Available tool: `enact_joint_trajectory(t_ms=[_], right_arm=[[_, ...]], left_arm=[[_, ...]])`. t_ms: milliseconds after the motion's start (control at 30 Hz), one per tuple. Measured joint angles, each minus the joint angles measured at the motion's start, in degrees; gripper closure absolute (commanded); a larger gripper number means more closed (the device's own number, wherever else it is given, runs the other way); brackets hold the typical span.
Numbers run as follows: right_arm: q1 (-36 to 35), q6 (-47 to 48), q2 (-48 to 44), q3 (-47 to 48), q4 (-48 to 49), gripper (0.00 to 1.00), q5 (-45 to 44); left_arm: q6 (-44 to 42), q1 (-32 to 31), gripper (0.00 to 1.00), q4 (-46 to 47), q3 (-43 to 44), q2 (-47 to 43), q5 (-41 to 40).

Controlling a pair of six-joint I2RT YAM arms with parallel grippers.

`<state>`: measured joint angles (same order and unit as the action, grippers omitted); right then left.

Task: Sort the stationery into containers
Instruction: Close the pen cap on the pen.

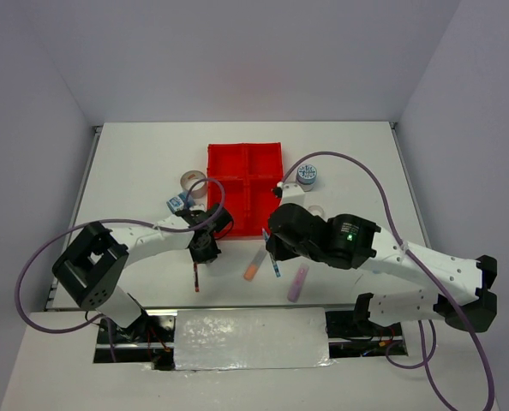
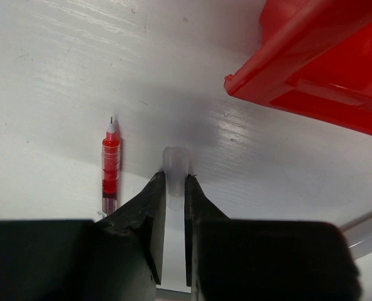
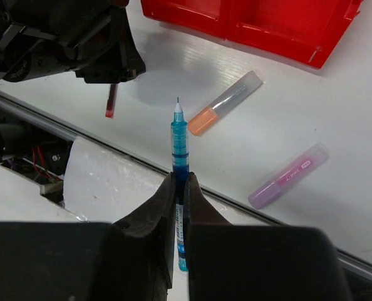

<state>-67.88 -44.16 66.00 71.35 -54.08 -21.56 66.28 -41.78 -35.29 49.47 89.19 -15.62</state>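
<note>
Right gripper (image 3: 180, 180) off the near right corner of the red tray (image 1: 229, 163), fingers pinched tight on the barrel of a blue pen (image 3: 179, 141), pen tip sticking out well past the fingertips. Left gripper (image 2: 175, 179) off the tray's near left corner, fingers drawn almost together around a pale capped item (image 2: 175, 164), translucent cap poking out beyond the fingertips; kind of item not clear.

White table (image 1: 134, 171) under everything. Tray in its middle, toward the far side: four square compartments, two by two.

Tan tape ring (image 1: 193, 181) just beside the tray's left wall. Blue-white roll (image 1: 307, 174) just off the tray's right wall, level with the far compartments. Second blue-white roll (image 1: 178, 203) left of the tray's near left corner.

Purple highlighter (image 1: 298, 282) flat on the table, well to the near side of the tray, below its right half. Orange highlighter (image 1: 252, 267) nearer the tray, below its middle, between the two grippers. Red pen (image 1: 195, 278) flat on the near side of the tray's left corner, just beside the left gripper's finger, apart from it.
</note>
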Motion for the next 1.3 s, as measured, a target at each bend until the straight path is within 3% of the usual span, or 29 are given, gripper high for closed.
enact_joint_trajectory(t_ms=[133,300,467,700,933,1300], right_arm=[[0.9,0.2,-0.7,-1.7,2.8,1.00,1.8],[4.4,0.1,-5.5,-13.0,9.9,1.00,6.5],[4.7,0.7,-7.6,-20.4,16.3,1.00,12.3],[4.2,1.7,-7.2,-22.2,27.6,1.00,20.2],[-0.3,0.1,-6.2,-20.8,31.8,1.00,17.3],[-1.4,0.1,-6.2,-16.4,33.1,1.00,10.8]], left_arm=[[-0.3,0.0,1.00,-0.1,0.1,-0.1,0.3],[-1.8,-0.1,1.00,-3.1,2.3,-1.1,1.6],[-2.1,-0.6,1.00,-5.8,7.4,-8.8,2.0],[-2.0,-2.3,1.00,-7.6,17.1,-16.0,3.0],[-1.5,-3.7,1.00,-6.6,20.0,-21.4,4.8],[-1.3,-3.7,1.00,-5.1,22.8,-25.7,5.6]])
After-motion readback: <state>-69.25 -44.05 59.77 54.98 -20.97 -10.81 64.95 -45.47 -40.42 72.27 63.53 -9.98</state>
